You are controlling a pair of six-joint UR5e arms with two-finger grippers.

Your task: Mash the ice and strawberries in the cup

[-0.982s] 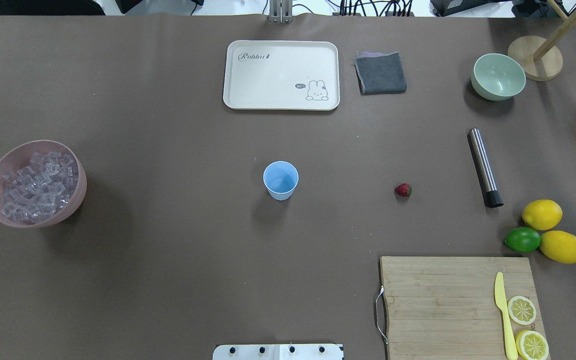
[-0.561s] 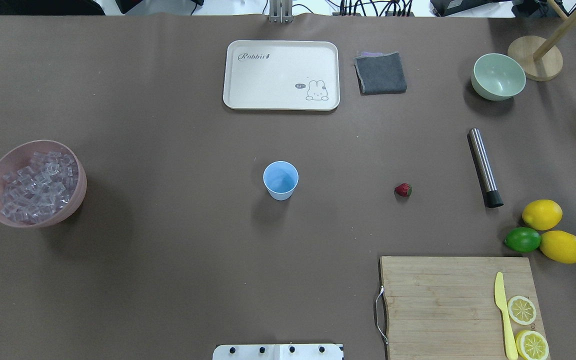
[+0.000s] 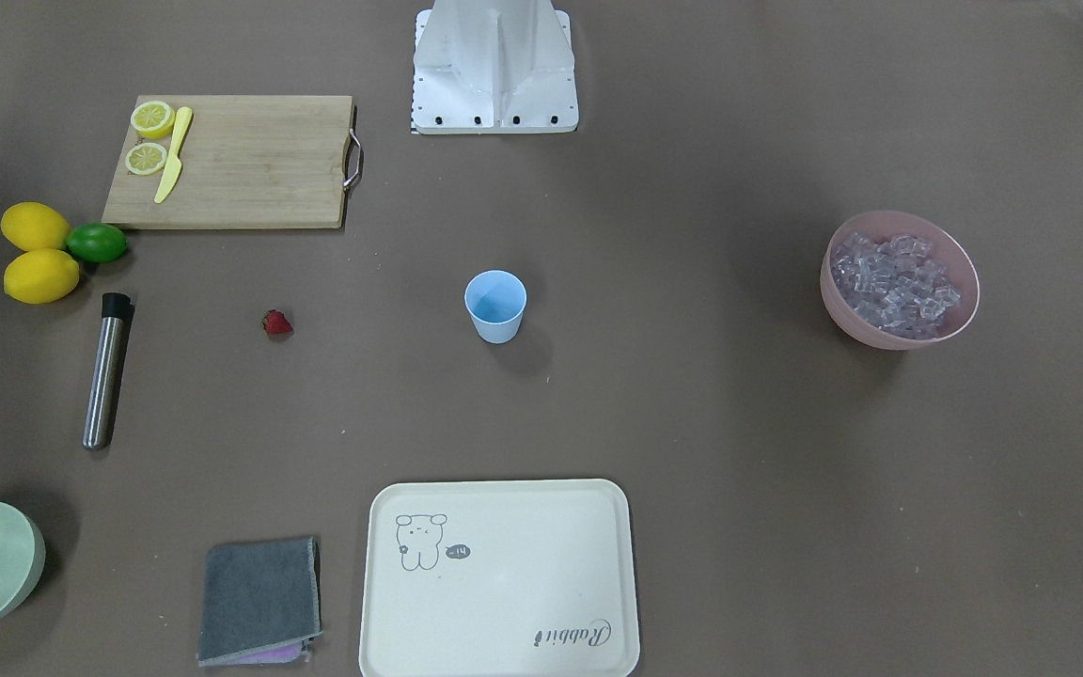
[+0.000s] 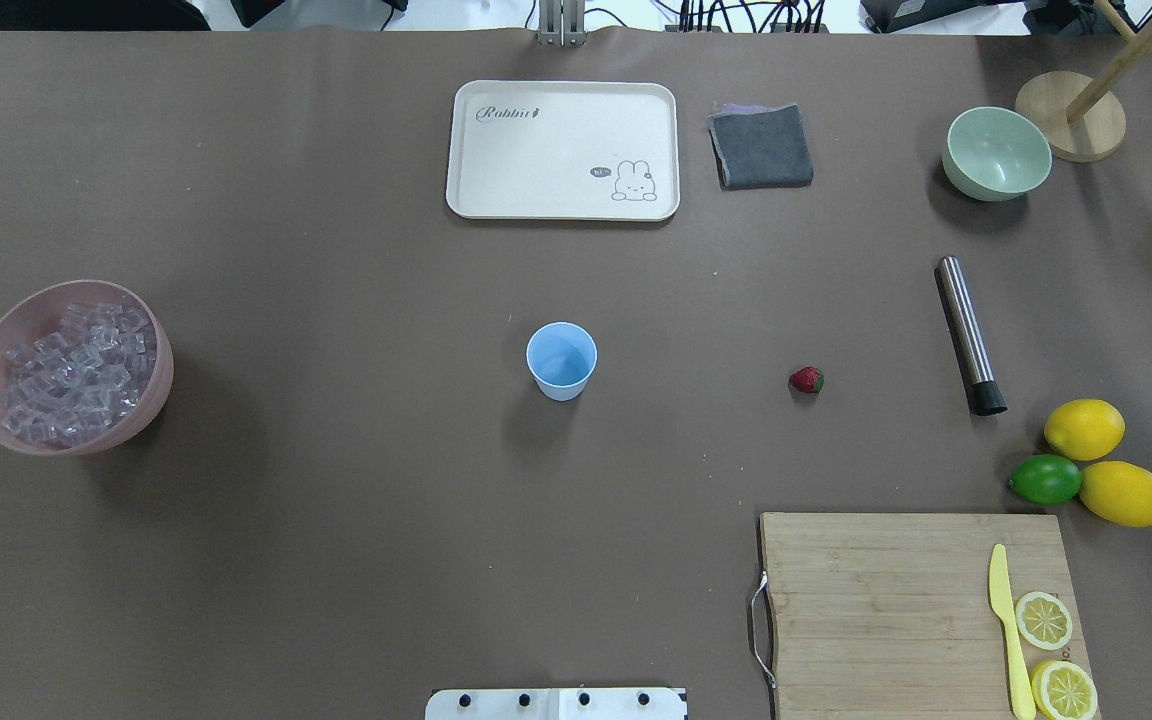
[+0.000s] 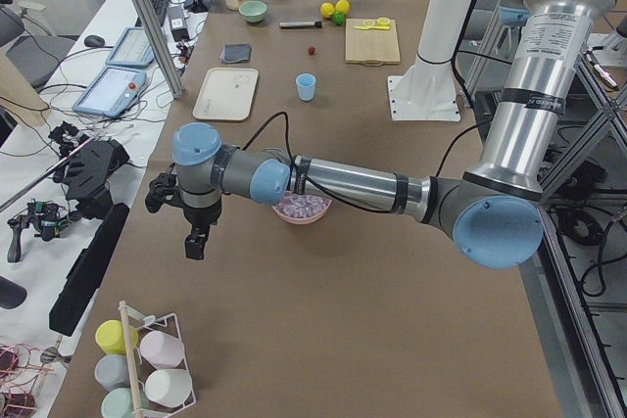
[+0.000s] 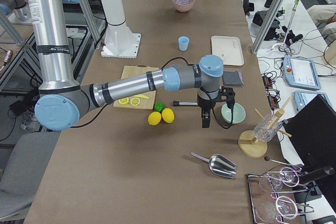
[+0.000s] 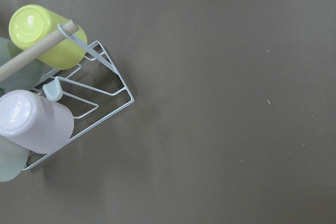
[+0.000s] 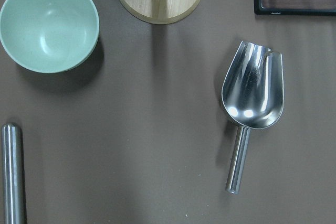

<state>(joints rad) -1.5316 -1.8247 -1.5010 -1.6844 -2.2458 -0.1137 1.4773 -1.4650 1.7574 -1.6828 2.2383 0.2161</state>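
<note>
Fingers first. The left gripper (image 5: 196,245) only shows up in the side camera, pointing down over bare table, and from there I can't tell how far its fingers are spread or whether it holds anything. Its wrist camera looks down at a wire rack (image 7: 102,95) with a yellow and a pink tumbler on it.

It's the same with the right gripper (image 6: 205,121). It hangs pointing down just beside the green bowl (image 8: 49,23), and I can't tell its finger state either. Its wrist camera shows that bowl, a metal scoop (image 8: 253,95) lying on the table and the end of a steel rod (image 4: 969,335).

Now the actual task stuff. The cup (image 4: 561,360) stands upright around the middle of the table, well apart from both arms. The strawberry (image 4: 806,379) lies on the table to the robot's right of it, between the cup and the steel rod and touching neither. The ice (image 4: 76,370) is heaped in the pink bowl (image 4: 164,378) out at the robot's left end.

Beyond that, a cream tray (image 4: 561,150) and a folded grey cloth (image 4: 761,147) sit on the far side. Two lemons (image 4: 1084,428) and a lime (image 4: 1044,479) huddle next to the cutting board (image 4: 876,600).
</note>
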